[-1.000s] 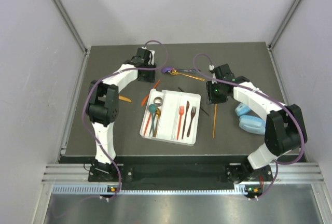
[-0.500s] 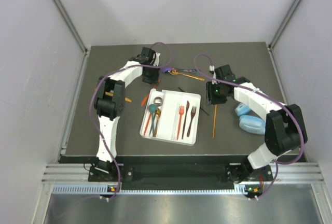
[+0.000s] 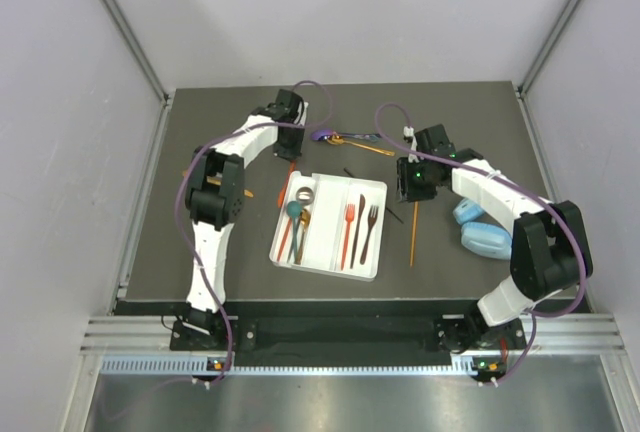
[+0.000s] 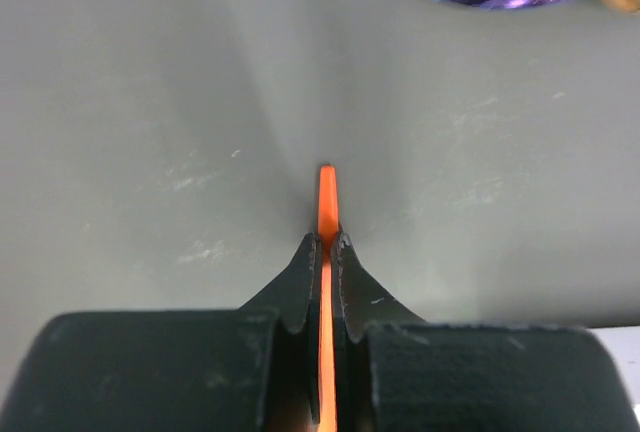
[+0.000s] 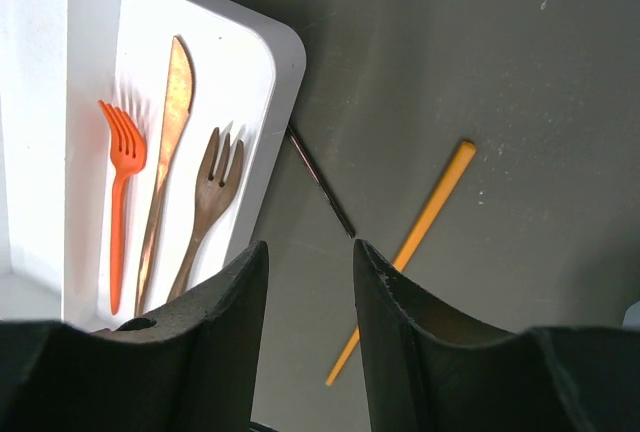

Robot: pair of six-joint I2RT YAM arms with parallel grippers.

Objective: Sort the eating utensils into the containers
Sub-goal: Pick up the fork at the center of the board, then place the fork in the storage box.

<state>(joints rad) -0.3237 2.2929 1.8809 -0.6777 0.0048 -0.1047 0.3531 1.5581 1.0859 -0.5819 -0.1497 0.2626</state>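
1. Left wrist view: the left gripper (image 4: 326, 244) is clamped fully onto a thin orange utensil (image 4: 326, 192), seen edge-on. Its tip projects just past the fingertips, on or very near the table (image 4: 150, 102). Whether it is a stick or a handle cannot be told.
2. Position: in the top external view the grip sits just beyond the far left corner of the white tray (image 3: 328, 222), near the purple spoon (image 3: 322, 135).
3. Step in hand, as judged: the pinch is made; lift and transfer are pending. Raise straight up before any sideways travel, so the tip neither drags nor levers out of the narrow pinch.
4. Keep clear of the purple spoon during the lift; it lies close ahead of the fingertips.
5. Carry the utensil over the tray wall, align its length with a long compartment, and lower it before release. Select the compartment once the piece's type is visible.
6. Right gripper (image 5: 310, 252): jaws part-way open with nothing between them, hovering just right of the tray above an orange stick (image 5: 420, 227) and a black stick (image 5: 320, 184). Keep it outside the tray area while the left arm delivers, to avoid crossing paths
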